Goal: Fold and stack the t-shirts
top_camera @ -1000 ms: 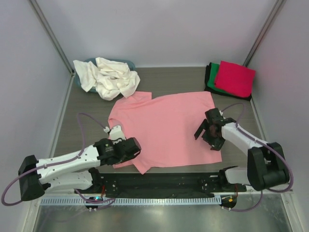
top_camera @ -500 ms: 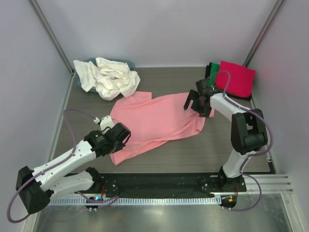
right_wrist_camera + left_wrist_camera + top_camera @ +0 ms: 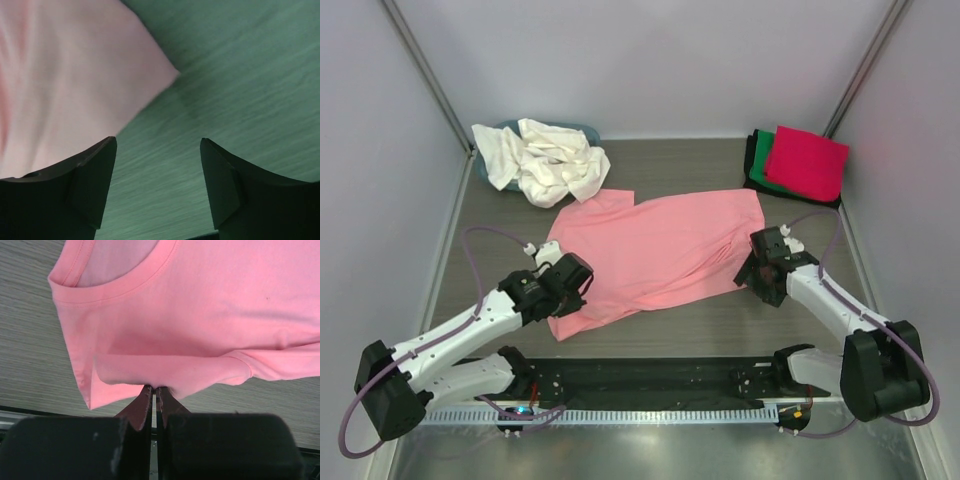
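Observation:
The salmon pink t-shirt [image 3: 650,255] lies in the middle of the table, its near edge folded over toward the back. My left gripper [image 3: 572,290] is shut on a fold at its near left edge; the left wrist view shows the fingers [image 3: 145,402] pinching the pink cloth [image 3: 200,315] just below the collar. My right gripper [image 3: 752,272] is open and empty at the shirt's right edge, low over the table; in the right wrist view it [image 3: 157,142] frames bare table, with a corner of the shirt [image 3: 70,75] to its left.
A heap of cream white t-shirts [image 3: 548,160] lies at the back left over a teal-blue tub [image 3: 582,130]. A folded stack with the magenta red t-shirt [image 3: 808,160] on top of green [image 3: 760,155] and black ones sits at the back right.
The shirt was spread flat; its near half has been folded toward the back. My right gripper swung to the back, then came back to the shirt's right edge, open. My left gripper shifted slightly back.

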Controlling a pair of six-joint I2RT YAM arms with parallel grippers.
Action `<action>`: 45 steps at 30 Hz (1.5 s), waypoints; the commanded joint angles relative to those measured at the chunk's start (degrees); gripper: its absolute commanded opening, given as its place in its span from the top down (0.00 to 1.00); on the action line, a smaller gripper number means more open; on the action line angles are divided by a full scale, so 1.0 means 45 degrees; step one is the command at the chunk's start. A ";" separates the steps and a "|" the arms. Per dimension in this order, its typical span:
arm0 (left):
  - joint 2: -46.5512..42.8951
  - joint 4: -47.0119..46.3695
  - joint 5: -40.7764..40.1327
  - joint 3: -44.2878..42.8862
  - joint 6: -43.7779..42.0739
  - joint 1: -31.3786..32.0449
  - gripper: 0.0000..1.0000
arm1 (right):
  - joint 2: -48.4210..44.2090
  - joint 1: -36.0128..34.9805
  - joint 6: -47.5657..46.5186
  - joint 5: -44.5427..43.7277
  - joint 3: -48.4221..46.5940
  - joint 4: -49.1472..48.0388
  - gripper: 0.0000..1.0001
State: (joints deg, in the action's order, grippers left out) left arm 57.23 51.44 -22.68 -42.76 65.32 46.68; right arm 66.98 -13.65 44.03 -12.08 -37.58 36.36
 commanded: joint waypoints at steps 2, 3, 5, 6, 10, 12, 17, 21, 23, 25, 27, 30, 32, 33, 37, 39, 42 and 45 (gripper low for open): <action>-0.0354 -0.0435 0.0156 0.0147 -0.0063 -0.0060 1.00 | -0.0198 0.0200 0.1211 -0.0521 0.0597 -0.0305 0.30; -0.0374 -0.0358 0.0176 0.0186 -0.0024 -0.0060 1.00 | -0.0042 0.0549 0.1173 -0.0346 0.0695 -0.0790 0.33; -0.0549 -0.0318 0.0156 0.0303 0.0054 -0.0060 1.00 | 0.0328 0.0942 0.0881 0.0163 0.0774 -0.1300 0.36; -0.0628 -0.0279 0.0156 0.0342 0.0074 -0.0060 1.00 | 0.0775 0.1195 0.0802 0.0280 0.0735 -0.1650 0.37; -0.0843 -0.0084 0.0059 0.0421 0.0113 -0.0060 1.00 | 0.1345 0.1295 0.0587 0.0457 0.0423 -0.2317 0.39; -0.0882 -0.0025 -0.0019 0.0479 0.0113 -0.0060 1.00 | 0.1617 0.1315 0.0567 0.0379 0.0344 -0.2513 0.40; -0.0746 -0.0103 -0.0058 0.0499 0.0055 -0.0060 1.00 | 0.2107 0.1646 0.0392 0.0438 0.0246 -0.3059 0.53; -0.0628 -0.0064 -0.0058 0.0363 -0.0062 -0.0060 1.00 | 0.2225 0.1783 -0.0056 -0.0049 -0.0045 -0.3080 0.82; -0.0628 0.0168 -0.0058 0.0168 -0.0101 -0.0060 1.00 | 0.2089 0.1977 -0.0214 -0.0167 -0.0260 -0.2595 0.99; -0.0686 0.0540 0.0000 -0.0434 -0.0140 -0.0060 1.00 | 0.1738 0.2056 -0.0253 -0.0226 -0.0630 -0.2106 0.99; -0.0920 0.1223 0.0039 -0.0905 -0.0218 -0.0079 1.00 | 0.0666 0.2076 -0.0195 -0.0440 -0.1059 -0.1033 0.99; -0.1350 0.2082 0.0156 -0.1881 -0.0355 -0.0079 1.00 | -0.1208 0.2076 0.0059 -0.0812 -0.1374 0.0511 0.99; -0.1526 0.2786 0.0370 -0.2446 -0.0375 -0.0079 1.00 | -0.2088 0.2057 0.0351 -0.0580 -0.1453 0.1717 0.99; -0.1566 0.2962 0.0487 -0.2566 -0.0413 -0.0060 1.00 | -0.2788 0.2057 0.0429 -0.0443 -0.1511 0.2131 0.99; -0.1897 0.3606 0.1404 -0.2821 -0.0453 -0.0060 1.00 | -0.4763 0.2076 0.0801 0.0650 -0.1375 0.3947 0.99; -0.2150 0.3861 0.1911 -0.2880 -0.0433 -0.0060 1.00 | -0.5623 0.2057 0.0860 0.0788 -0.1510 0.4612 0.99; -0.2560 0.4446 0.2303 -0.3074 -0.0492 -0.0060 1.00 | -0.6757 0.2076 0.0860 0.0847 -0.1861 0.5882 0.99; -0.2737 0.5342 0.2577 -0.3425 -0.0706 -0.0040 1.00 | -0.7849 0.2057 0.0802 0.0887 -0.2194 0.7150 0.99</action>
State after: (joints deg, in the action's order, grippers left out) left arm 46.26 69.58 -13.76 -54.65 63.83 46.68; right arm 35.33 -4.62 47.11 -8.80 -43.97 59.53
